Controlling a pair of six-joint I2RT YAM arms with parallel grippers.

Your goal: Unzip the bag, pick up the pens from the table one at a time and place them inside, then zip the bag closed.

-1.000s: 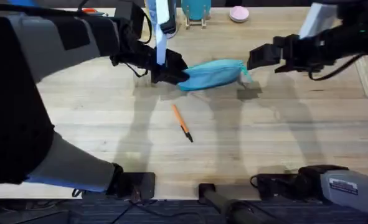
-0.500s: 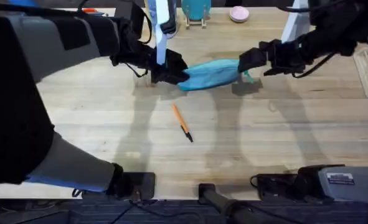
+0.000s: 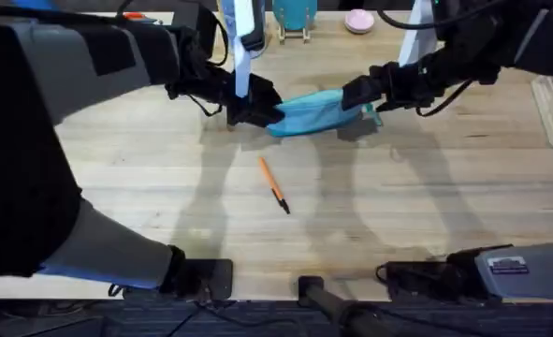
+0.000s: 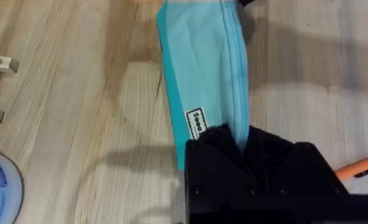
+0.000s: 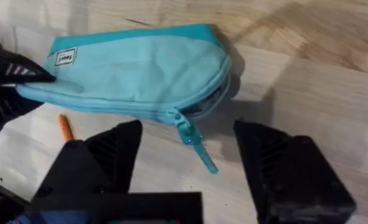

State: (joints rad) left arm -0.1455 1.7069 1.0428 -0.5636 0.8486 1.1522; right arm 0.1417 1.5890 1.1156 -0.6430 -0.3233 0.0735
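Both arms are black with grey-white shell sections; the left gripper point(image 3: 257, 105) and right gripper point(image 5: 187, 171) have blocky matte-black fingers point(image 5: 280, 168), black cables loop beside them, and labelled bases sit below.

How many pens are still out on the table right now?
1. The orange pen lies on the table, in front of the bag, toward the arms' bases. Any pen already inside the bag would be hidden.
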